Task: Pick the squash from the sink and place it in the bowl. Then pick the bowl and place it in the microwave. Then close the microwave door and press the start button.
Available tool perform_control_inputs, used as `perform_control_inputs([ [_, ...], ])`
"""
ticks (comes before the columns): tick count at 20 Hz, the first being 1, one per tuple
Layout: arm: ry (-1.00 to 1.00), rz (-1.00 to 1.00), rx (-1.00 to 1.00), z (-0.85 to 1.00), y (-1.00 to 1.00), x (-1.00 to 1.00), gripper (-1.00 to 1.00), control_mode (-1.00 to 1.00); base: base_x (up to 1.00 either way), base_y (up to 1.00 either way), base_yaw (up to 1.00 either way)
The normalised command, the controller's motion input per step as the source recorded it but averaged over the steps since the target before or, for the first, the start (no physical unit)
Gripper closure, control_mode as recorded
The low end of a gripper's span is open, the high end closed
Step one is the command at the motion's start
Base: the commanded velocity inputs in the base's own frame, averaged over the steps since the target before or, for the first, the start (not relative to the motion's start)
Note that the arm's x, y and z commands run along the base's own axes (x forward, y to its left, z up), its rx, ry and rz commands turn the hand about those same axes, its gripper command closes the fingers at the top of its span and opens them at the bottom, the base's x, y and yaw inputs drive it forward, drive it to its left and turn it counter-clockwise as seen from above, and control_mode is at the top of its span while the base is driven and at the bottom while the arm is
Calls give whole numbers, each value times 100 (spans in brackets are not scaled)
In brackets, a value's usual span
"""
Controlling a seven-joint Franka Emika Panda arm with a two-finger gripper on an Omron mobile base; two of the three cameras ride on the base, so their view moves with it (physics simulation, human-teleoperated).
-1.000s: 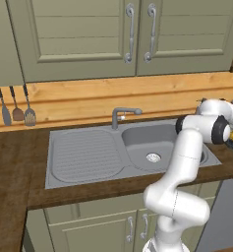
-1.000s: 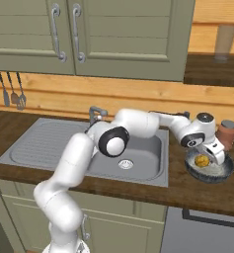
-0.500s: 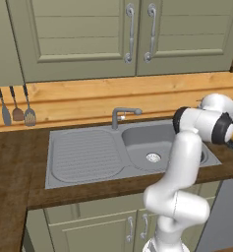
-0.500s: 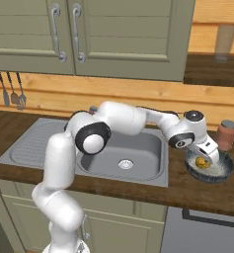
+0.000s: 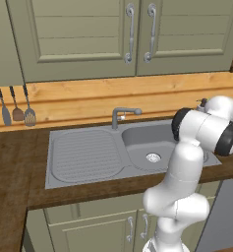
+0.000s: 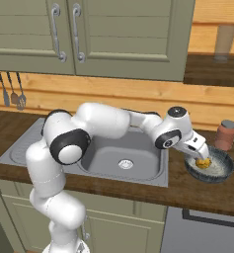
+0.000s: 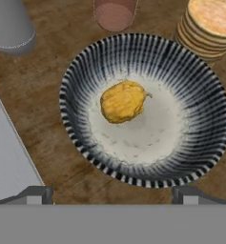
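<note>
The yellow-orange squash (image 7: 123,101) lies loose in the middle of the striped blue-grey bowl (image 7: 200,95), which stands on the wooden counter right of the sink (image 6: 138,148). My gripper (image 7: 113,194) hangs just above the bowl's near rim, open, with its fingertips (image 7: 35,193) wide apart and nothing between them. From the right base view, the gripper (image 6: 198,151) hovers over the left rim of the bowl (image 6: 222,170) with the squash (image 6: 203,162) inside. The sink basin (image 5: 147,142) holds nothing but its drain.
A brown jar (image 7: 114,12), a stack of tan discs (image 7: 210,26) and a grey cylinder (image 7: 9,26) stand close behind the bowl. The jar (image 6: 226,134) has a grey lid. The faucet (image 5: 123,115) rises behind the sink. Utensils (image 5: 17,108) hang at the left wall.
The jaws have widened a little over the bowl. The arm's elbow has swung left in the right base view. The squash stays in the bowl.
</note>
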Motion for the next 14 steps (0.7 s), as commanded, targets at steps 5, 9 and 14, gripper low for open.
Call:
perform_control_inputs([
  [5, 26, 14, 1, 31, 3, 0, -100, -100, 0, 0, 0],
  [9, 13, 8, 8, -8, 0, 2, -100, -100, 0, 0, 0],
  [14, 0, 7, 5, -32, 0, 27, -100, -100, 0, 0, 0],
])
